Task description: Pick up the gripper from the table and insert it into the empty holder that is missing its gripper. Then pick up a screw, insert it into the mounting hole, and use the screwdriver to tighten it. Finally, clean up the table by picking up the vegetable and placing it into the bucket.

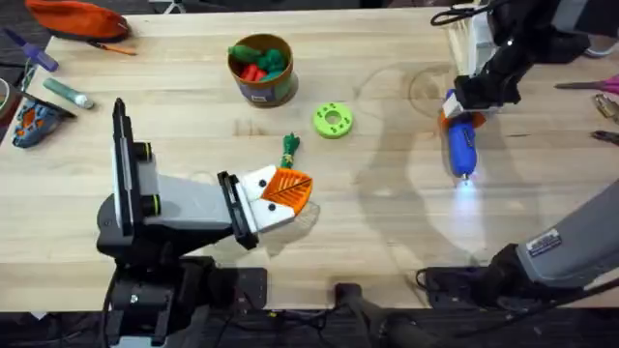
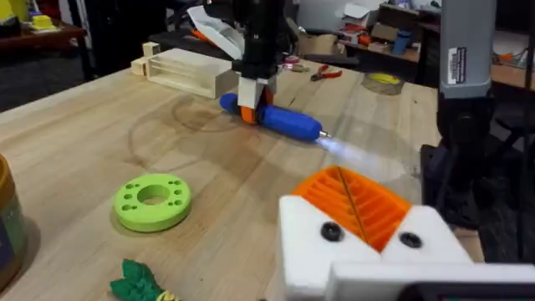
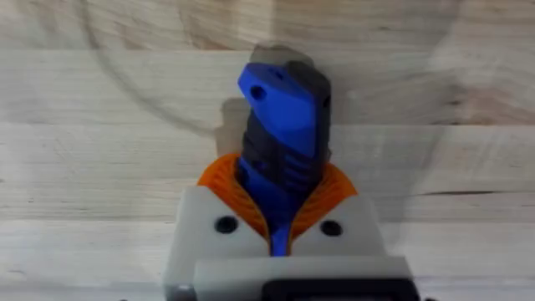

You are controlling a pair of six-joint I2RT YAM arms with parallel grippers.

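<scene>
My right gripper [image 1: 461, 116] is shut on the blue screwdriver [image 1: 460, 147] at the right back of the table. It holds the screwdriver low and nearly level, and the lit tip throws a glow on the wood. In the right wrist view the screwdriver [image 3: 284, 109] stands between my orange pads [image 3: 219, 180]. My left gripper [image 1: 295, 188] hovers front centre, shut. Its two orange ribbed pads [image 2: 355, 196] meet, each in a white holder [image 2: 305, 242] with a black screw head. The green vegetable [image 1: 289, 147] lies just beyond it. The tan bucket [image 1: 261, 87] stands behind, holding red and green toys.
A lime-green disc with holes [image 1: 332, 119] lies between the vegetable and the screwdriver. A pale wooden box [image 1: 464, 39] stands at the back right, close behind my right gripper. A marker [image 1: 66, 92] and an orange pouch [image 1: 77, 17] lie far left. Scissors [image 1: 604, 87] lie at the right edge.
</scene>
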